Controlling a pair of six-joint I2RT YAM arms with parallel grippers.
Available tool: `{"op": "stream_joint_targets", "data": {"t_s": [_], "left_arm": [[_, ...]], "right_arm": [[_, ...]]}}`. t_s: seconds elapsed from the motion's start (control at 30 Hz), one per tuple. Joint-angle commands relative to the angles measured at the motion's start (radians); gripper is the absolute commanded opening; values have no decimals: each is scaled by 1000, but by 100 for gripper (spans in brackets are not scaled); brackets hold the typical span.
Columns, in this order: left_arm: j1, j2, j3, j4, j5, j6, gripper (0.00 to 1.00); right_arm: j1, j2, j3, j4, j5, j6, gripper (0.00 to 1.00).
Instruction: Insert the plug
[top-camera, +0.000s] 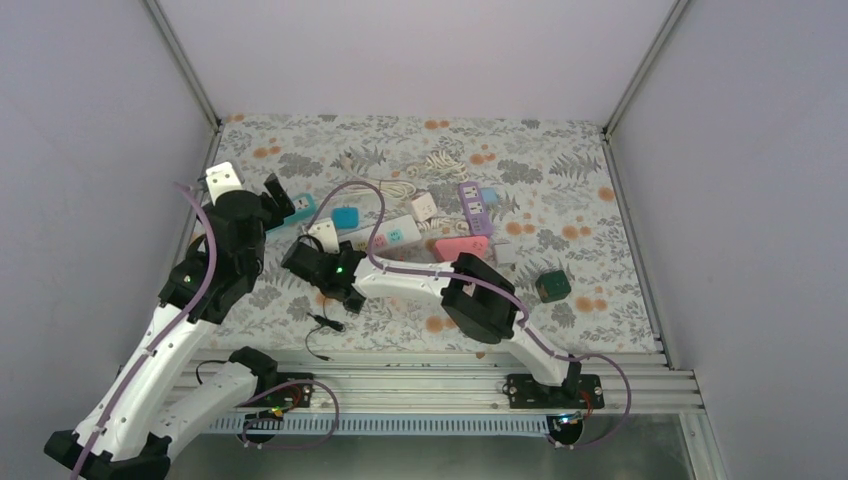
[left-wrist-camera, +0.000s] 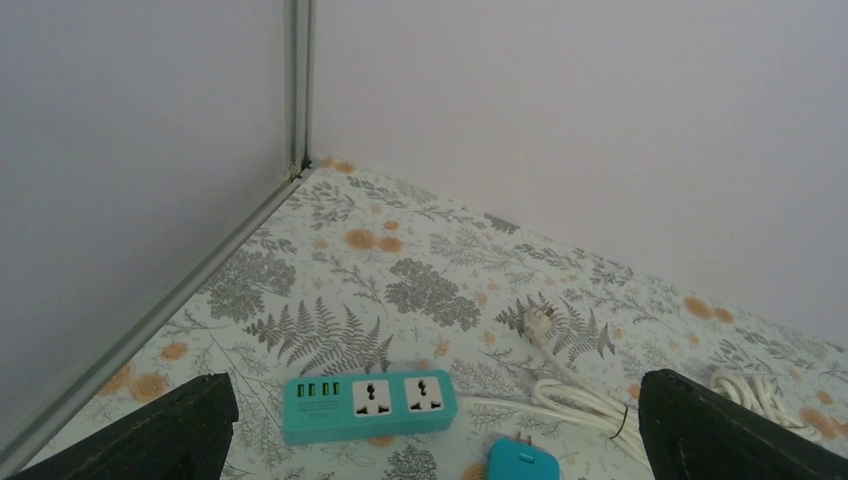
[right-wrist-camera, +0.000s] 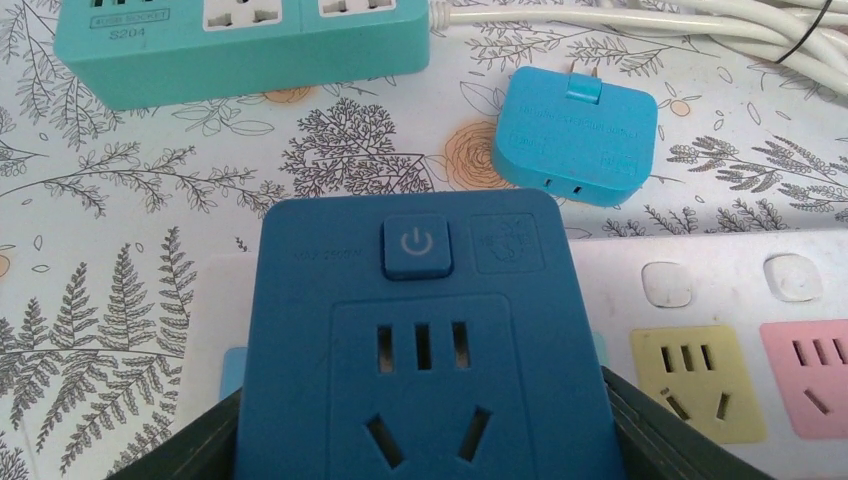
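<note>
Half done: right jaws hold blue adapter plug (right-wrist-camera: 420, 330) over white power strip (right-wrist-camera: 720, 270), seating unclear; left jaws wide apart.

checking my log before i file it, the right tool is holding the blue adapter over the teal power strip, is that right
Not quite. The right tool does hold the blue adapter, but it is over the white power strip, not the teal power strip, which lies farther off, beyond the adapter. The right wrist view shows it.
</note>
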Motion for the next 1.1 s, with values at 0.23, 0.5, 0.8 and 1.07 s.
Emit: {"op": "stream_joint_targets", "data": {"t_s": [0.23,0.5,0.8,1.07], "left_arm": [[25,29,51,-8,7,19,100],[54,33,50,-6,32,23,100],[92,43,47,-1,72,28,100],[107,38,53,-6,78,31,100]], "right_arm": [[-21,100,-192,-153,-59,38,56],[-9,176,-220,-163,-14,45,56],[-25,219,-225,-114,-131,10,56],[-31,155,-206,-119,-100,-22,57]]}}
